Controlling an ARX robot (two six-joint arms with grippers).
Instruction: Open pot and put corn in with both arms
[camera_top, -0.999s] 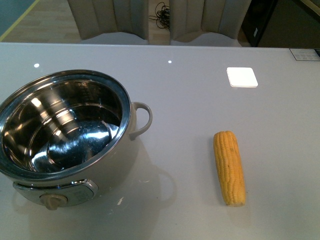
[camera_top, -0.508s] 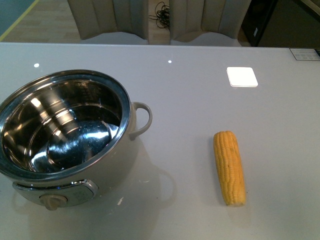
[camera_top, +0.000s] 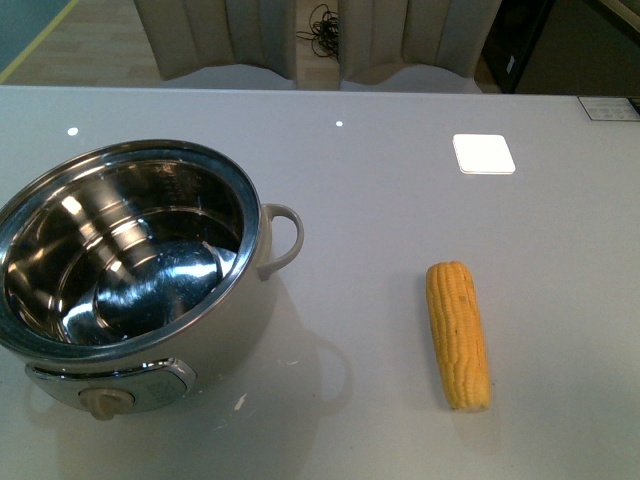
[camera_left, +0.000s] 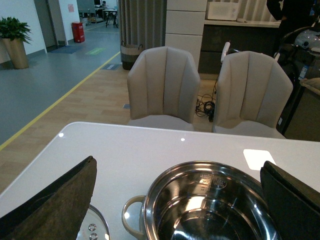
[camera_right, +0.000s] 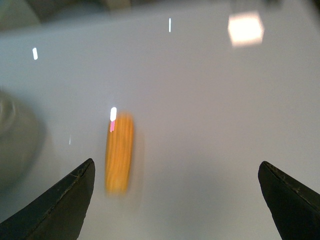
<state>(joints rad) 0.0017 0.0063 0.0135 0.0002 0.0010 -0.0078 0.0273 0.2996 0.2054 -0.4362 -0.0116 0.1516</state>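
The pot (camera_top: 240, 335) is seen uncovered (lid (camera_left: 94, 227) beside it), so fetching the corn (camera_top: 458, 335), laid on the worktop (camera_top: 380, 200) apart from the pot's handle (camera_top: 287, 240), is judged next. The left pincer (camera_left: 178, 165) and right pincer (camera_right: 176, 167) are held agape; the right must be lowered astride the corn and closed.

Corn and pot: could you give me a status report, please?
Left end effector open at pot. Right end effector open near corn. Pot uncovered, corn on table. Nothing between.

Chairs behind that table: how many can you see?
2. They stand side by side just beyond the far edge of the table: the left chair nearer the pot, the right chair beside it. More may be outside the views.
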